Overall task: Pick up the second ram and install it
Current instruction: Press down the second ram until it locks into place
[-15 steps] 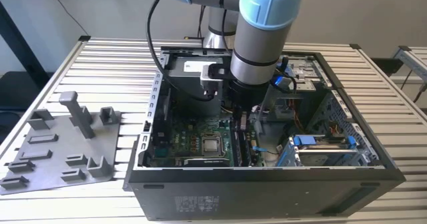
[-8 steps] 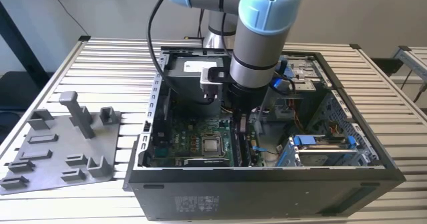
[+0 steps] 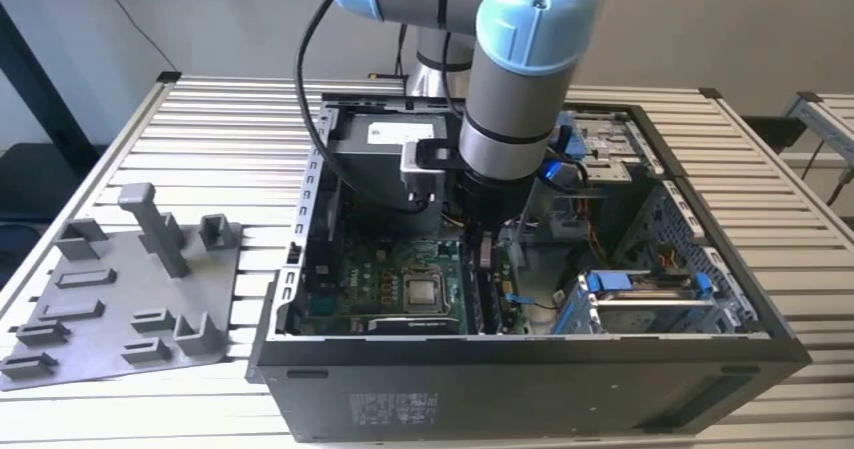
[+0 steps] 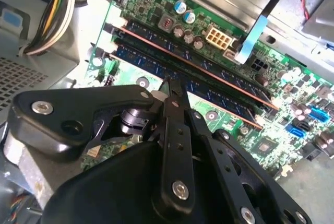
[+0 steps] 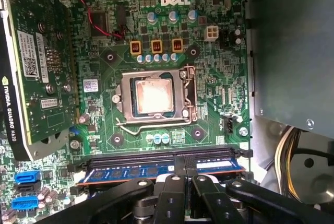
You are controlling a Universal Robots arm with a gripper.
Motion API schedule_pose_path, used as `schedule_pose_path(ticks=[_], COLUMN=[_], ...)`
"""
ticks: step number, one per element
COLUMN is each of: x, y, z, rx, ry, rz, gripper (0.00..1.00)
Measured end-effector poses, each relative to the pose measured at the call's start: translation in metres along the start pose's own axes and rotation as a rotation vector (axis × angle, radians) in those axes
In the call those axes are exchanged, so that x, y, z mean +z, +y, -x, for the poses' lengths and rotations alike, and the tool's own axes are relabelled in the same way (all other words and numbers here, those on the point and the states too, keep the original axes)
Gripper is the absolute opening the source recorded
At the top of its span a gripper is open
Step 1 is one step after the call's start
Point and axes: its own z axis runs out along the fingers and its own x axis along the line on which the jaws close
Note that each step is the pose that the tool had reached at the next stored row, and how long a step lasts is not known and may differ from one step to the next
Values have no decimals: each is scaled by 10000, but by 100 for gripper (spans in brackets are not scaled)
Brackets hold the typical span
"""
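**Op:** Right, log entry. Where do we stand?

**Obs:** Largest first. Your table (image 3: 214, 119) carries the open case (image 3: 534, 389), and beside it, on the exterior view's left, lies the grey tray (image 3: 80, 359). I see no board left on its posts. Your arm (image 3: 514, 99) reaches straight down into the case, over the motherboard (image 5: 209, 109).

**Op:** And the second ram?

**Obs:** It is in the case, not on the tray. In the second wrist view two long boards stand edge-up, side by side in the slots. The far one (image 4: 198, 59) I take to be the first ram. The near one, with the blue face, is your second ram (image 4: 143, 61). It lies in its slot near the CPU socket (image 5: 154, 96).

**Op:** Claw?

**Obs:** Your gripper (image 4: 175, 91) has its fingers brought together with no board between them. The tips sit on the second ram's top edge, about midway along it. The closing line runs along the board, not across it, so I read this as pressing, not holding.

**Op:** Progress?

**Obs:** Pick-up and carry are done, judging by where things lie. The ram is in its slot, so you are late in the install. I cannot tell whether it is fully seated, because the end latches are too small to read. Note seating as unconfirmed.
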Motion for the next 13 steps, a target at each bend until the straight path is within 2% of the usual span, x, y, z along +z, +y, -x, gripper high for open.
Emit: schedule_pose_path(ticks=[1,3,8,9,13], x=[-20,-117,-333,-355,-366], y=[0,2,4,4,4], z=[2,2,13,14,15], rx=[-2,-1,-1,-2,-1], ry=[-59,-37,-36,-36,-35], rz=[-11,-8,-7,-7,-7], gripper=[11,11,11,11,11])
